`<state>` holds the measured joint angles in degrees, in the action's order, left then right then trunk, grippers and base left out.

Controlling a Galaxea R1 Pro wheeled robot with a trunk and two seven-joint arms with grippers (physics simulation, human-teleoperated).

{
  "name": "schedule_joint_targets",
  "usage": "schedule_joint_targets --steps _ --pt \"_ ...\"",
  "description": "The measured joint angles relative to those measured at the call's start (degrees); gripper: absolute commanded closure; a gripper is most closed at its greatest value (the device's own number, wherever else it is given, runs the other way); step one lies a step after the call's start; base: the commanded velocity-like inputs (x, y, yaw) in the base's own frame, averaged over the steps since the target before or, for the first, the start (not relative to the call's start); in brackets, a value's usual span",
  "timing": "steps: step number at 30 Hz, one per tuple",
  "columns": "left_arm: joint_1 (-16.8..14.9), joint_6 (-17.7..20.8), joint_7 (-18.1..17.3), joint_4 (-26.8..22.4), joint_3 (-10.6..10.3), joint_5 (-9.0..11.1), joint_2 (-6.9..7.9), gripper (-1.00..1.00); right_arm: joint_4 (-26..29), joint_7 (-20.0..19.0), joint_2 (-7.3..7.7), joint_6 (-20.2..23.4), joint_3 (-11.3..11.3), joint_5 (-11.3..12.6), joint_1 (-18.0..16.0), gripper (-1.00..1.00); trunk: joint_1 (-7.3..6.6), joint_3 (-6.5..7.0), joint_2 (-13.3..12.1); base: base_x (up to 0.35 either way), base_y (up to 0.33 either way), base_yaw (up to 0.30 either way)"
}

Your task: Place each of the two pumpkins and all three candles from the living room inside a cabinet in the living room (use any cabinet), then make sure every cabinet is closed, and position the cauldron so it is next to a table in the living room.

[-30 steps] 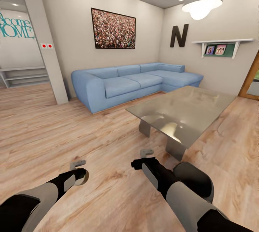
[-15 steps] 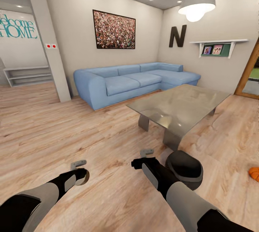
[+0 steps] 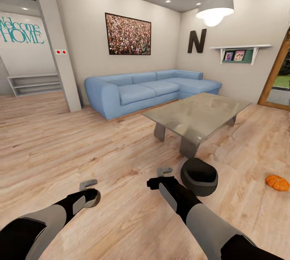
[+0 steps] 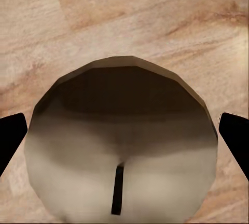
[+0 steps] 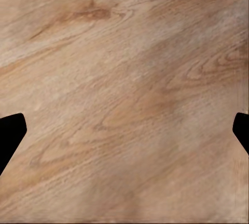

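- Candle [image 4: 122, 151], off-white with a darker beige end and a thin dark wick, sat between the two black fingertips of the left gripper [image 3: 92, 194]; the jaws were clamped on it, one fingertip at each side of its faceted body in the left wrist view.
- From the head view, that candle [image 3: 93, 198] showed as a pale rounded shape at the tip of the left arm, held low over the wooden floor [image 3: 121, 163].
- Right gripper [image 3: 158, 176] hung over bare floor planks, its fingertips spread apart at the two edges of the right wrist view with nothing between them.
- Dark cauldron [image 3: 199, 176], round with an open mouth, stood on the floor just beside the right forearm, on its outer side, and near the closest leg of the glass-topped coffee table [image 3: 197, 115].
- One orange pumpkin [image 3: 277, 182] lay on the floor well to the right of the cauldron, well apart from both grippers and close to the right edge of the head view.
- Beyond the table stood a blue corner sofa [image 3: 149, 91] against the far wall, with a framed crowd picture [image 3: 128, 34] above it.
- On the right wall hung a dark letter N [image 3: 196, 40] and a white shelf [image 3: 241, 47] bearing small photos, under a lit pendant lamp [image 3: 214, 7].
- Teal lettering reading "Welcome HOME" [image 3: 21, 30] showed on the wall at the far left, past a pale column.
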<state>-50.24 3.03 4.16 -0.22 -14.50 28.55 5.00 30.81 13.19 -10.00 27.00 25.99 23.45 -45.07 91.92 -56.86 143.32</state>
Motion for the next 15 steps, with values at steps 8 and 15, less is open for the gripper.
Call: schedule_joint_targets --steps 8,15 --pt "-0.01 0.01 -0.24 0.00 -0.05 -0.09 -0.04 1.00 0.02 -0.05 0.00 0.03 -0.07 1.07 -0.05 -1.00 -0.03 0.26 0.00 -0.047 0.000 -0.255" --pt "0.03 -0.12 -0.12 0.00 -0.14 -0.22 -0.55 1.00 0.01 -0.06 0.00 0.03 -0.05 1.11 -0.06 -1.00 0.00 0.56 0.00 -0.203 -0.096 -0.252"
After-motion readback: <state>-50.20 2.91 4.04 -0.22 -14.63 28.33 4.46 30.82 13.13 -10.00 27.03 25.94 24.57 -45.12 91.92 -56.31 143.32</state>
